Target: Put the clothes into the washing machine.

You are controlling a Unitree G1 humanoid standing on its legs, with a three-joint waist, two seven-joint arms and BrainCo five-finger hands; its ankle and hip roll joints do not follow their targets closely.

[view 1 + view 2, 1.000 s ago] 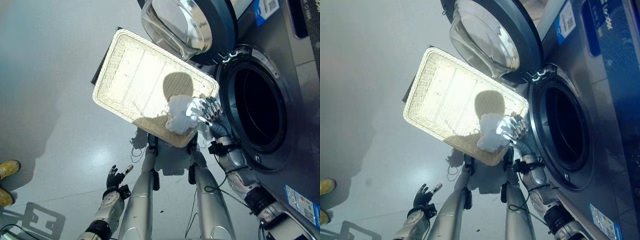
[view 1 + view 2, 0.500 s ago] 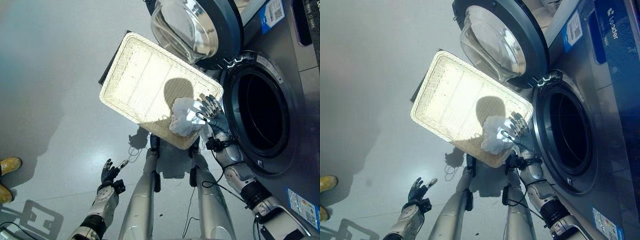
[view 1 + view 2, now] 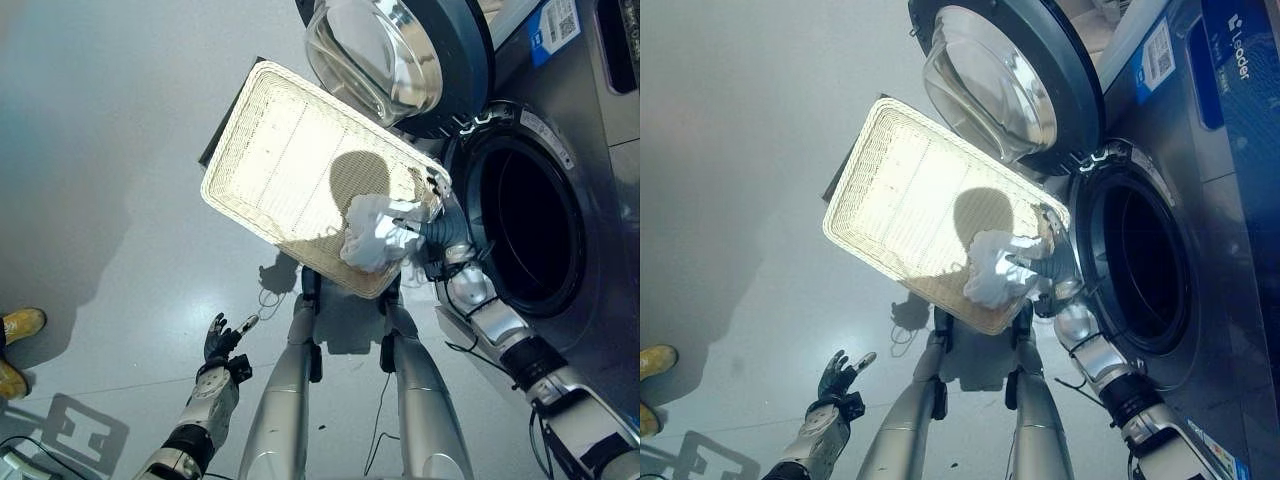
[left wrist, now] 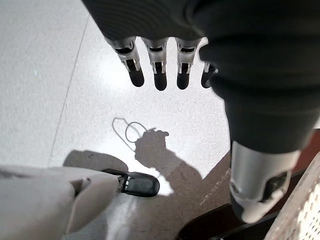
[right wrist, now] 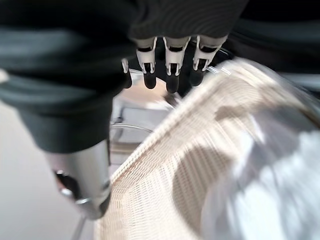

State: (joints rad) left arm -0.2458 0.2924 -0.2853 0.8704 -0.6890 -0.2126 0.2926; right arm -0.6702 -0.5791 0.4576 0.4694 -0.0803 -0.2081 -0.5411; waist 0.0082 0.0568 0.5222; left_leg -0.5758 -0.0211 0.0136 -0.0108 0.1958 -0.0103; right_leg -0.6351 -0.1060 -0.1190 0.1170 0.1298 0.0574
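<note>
In front of washing machine: cream wicker basket beside dark drum opening, round glass door swung open above. White garment bunched at basket corner nearest drum (not yet inside). Right hand at that corner, just beside garment; fingers straight, gripping nothing. Left hand low over grey floor, fingers extended, empty. Person's yellow shoes at floor edge.
</note>
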